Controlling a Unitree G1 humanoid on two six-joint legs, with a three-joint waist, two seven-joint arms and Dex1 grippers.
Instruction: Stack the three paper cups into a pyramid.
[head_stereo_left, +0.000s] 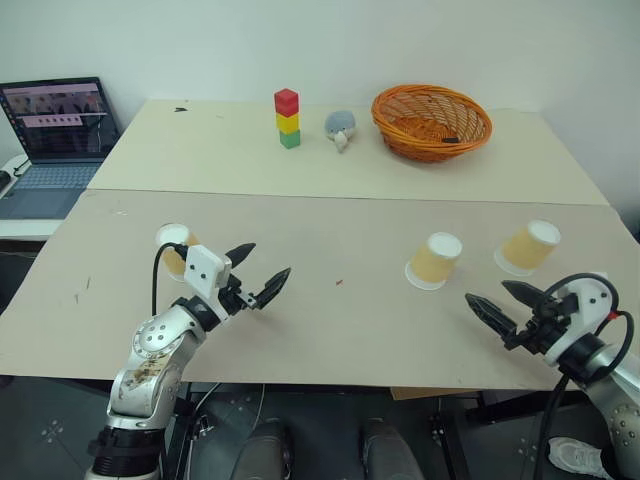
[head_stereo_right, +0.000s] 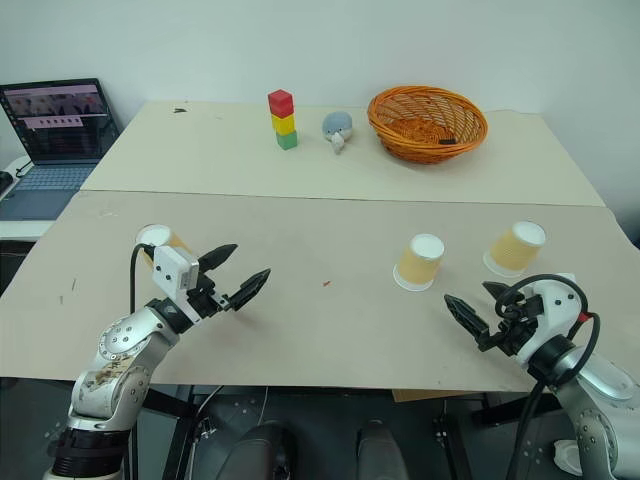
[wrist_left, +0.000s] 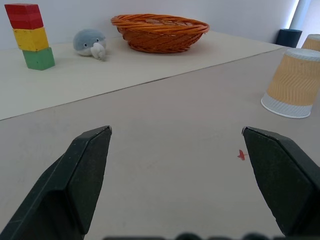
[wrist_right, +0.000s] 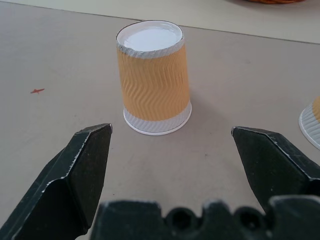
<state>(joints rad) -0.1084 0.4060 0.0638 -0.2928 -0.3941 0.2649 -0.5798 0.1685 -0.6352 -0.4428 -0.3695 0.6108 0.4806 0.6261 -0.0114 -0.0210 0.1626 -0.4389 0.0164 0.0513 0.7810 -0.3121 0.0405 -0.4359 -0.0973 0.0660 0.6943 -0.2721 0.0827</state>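
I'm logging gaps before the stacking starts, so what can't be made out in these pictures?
- Left cup: head views, mostly hidden behind the left gripper.
- Far right cup: right wrist view, cut off by the edge.
- Dark item in the basket: too small to identify.
- Laptop screen: too small to read.

Bright, even room light falls on the counter (head_stereo_left: 330, 290), leaving only faint, soft shadows at the foot of the middle cup (wrist_right: 153, 77). No glare shows on the counter. Behind that cup everything stays sharp; the laptop (head_stereo_left: 55, 130) screen glows evenly.
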